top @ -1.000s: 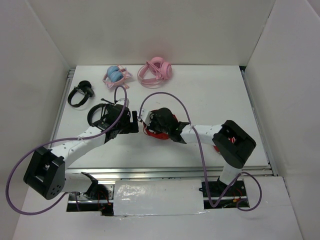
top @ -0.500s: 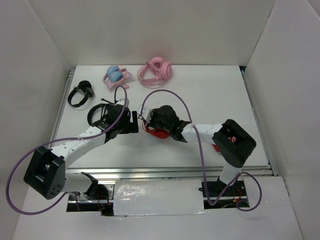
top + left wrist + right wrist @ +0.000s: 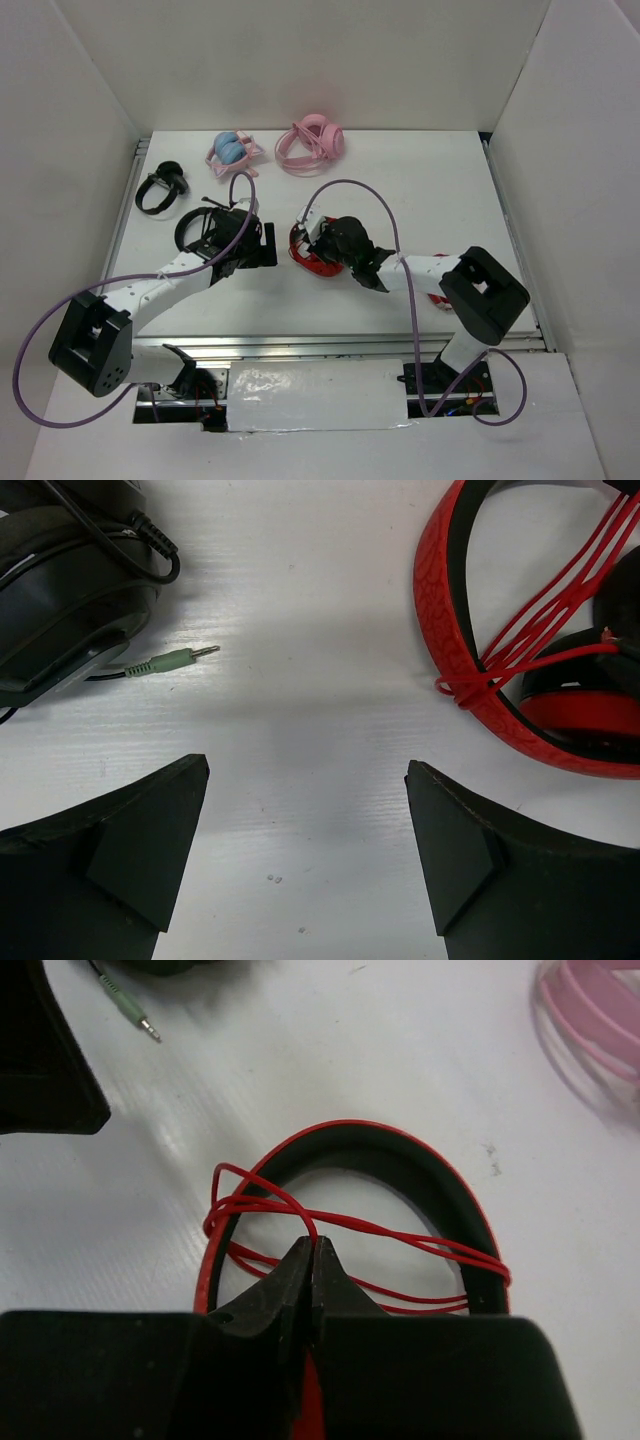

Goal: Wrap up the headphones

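Right jaws: clenched tight; a strand of the red cable [image 3: 262, 1203] runs into their tips, and the wrist view suggests they are pinching it.
Left jaws: released and spread wide, hovering over the bare surface [image 3: 300, 730] with nothing between them, just as they were a second ago.
What changed: the right wrist has drawn off to the right and its elbow has swung outward. The left curve of the headphones [image 3: 306, 260], hidden under the wrist a second ago, now shows.
Headphones: lying flat in the middle of the surface between the two arms, partly under the right wrist.
Wrap so far: several cable strands cross the opening of the headband [image 3: 420, 1175] and bunch at one spot on its rim [image 3: 462, 687]. One loop stands loose.
Meaning for the task: this looks like another turn being pulled taut, so the winding is under way but not finished. The cable's end is not visible.
Nearby: black headphones [image 3: 60, 590] with a green plug [image 3: 175, 661] lie beside the left jaws. Pink headphones [image 3: 312, 140] sit well apart at the far edge.
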You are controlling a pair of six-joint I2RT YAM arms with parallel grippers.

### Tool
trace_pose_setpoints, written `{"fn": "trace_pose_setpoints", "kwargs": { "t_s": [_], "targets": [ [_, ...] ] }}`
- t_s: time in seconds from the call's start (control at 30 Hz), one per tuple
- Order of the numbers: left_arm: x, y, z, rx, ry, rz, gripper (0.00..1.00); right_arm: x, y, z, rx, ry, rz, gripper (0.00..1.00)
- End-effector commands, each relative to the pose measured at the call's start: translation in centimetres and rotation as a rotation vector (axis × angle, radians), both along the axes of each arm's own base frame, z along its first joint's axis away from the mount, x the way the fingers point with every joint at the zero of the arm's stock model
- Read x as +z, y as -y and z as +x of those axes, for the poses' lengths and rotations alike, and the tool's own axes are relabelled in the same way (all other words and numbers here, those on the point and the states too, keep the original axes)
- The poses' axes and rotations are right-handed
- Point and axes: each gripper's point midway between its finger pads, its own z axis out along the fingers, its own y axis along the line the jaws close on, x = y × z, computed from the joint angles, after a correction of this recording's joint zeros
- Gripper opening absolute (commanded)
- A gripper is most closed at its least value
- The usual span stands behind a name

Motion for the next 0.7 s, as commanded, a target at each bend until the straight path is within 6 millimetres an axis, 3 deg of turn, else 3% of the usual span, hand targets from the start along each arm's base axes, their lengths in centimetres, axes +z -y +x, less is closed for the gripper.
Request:
{"fn": "trace_pose_setpoints", "kwargs": {
  "t_s": [0.0,0.1,0.47,0.67],
  "targets": [
    [1.4,0.0,0.7,0.011,0.043,-0.015,0.94,1.6,1.4,0.5,-0.091,-0.020,0.060,0.08],
    [1.8,-0.1,0.7,0.015,0.049,-0.013,0.94,2.1,1.6,1.3,-0.115,-0.064,0.078,0.09],
    [2.5,-0.5,0.7,0.021,0.064,-0.001,0.94,-1.1,3.6,3.7,-0.229,-0.147,-0.078,0.02],
    [2.3,-0.6,0.9,0.022,0.059,0.013,0.94,-2.8,4.2,3.7,-0.249,-0.208,-0.117,0.01]
  ]
}}
